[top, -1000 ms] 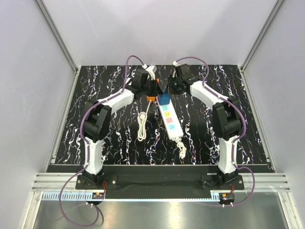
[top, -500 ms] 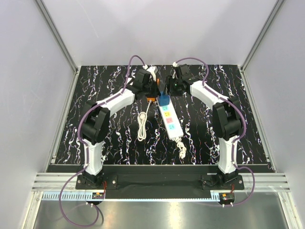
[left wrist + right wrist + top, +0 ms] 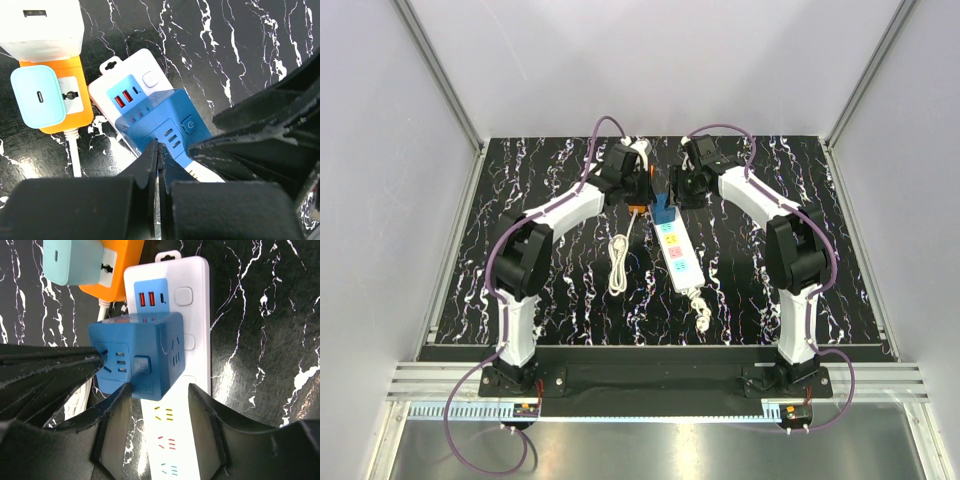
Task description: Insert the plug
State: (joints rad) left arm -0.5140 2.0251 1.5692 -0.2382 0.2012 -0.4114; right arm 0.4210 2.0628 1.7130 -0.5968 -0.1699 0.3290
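- The solid-blue cube-shaped plastic plug [image 3: 137, 357] sits on top of the long white plastic power strip [image 3: 197, 300], at its far end just below the 2 red USB ports. It looks slightly skewed, and I cannot tell whether its pins are fully home.
- The left pincer [image 3: 158, 150] has its black fingers pressed together into 1 blunt tip that touches the plug's side face. It likely serves as a pusher or brace rather than a grip.
- The right pincer [image 3: 160, 389] stands apart, its 2 fingers at the plug's near edge and clamped on nothing, so the plug rests on the strip alone.
- The plug is smooth and hard, with socket slots and a round button on its faces. It is about as wide as the strip.
- The strip lies flat on the black, white-veined marble-pattern counter [image 3: 560, 290]. Nothing visible holds it down, so a sideways shove might slide it.
- Just beside the strip's end lies an orange-and-white power strip carrying a pale-blue rounded adapter [image 3: 37, 96].
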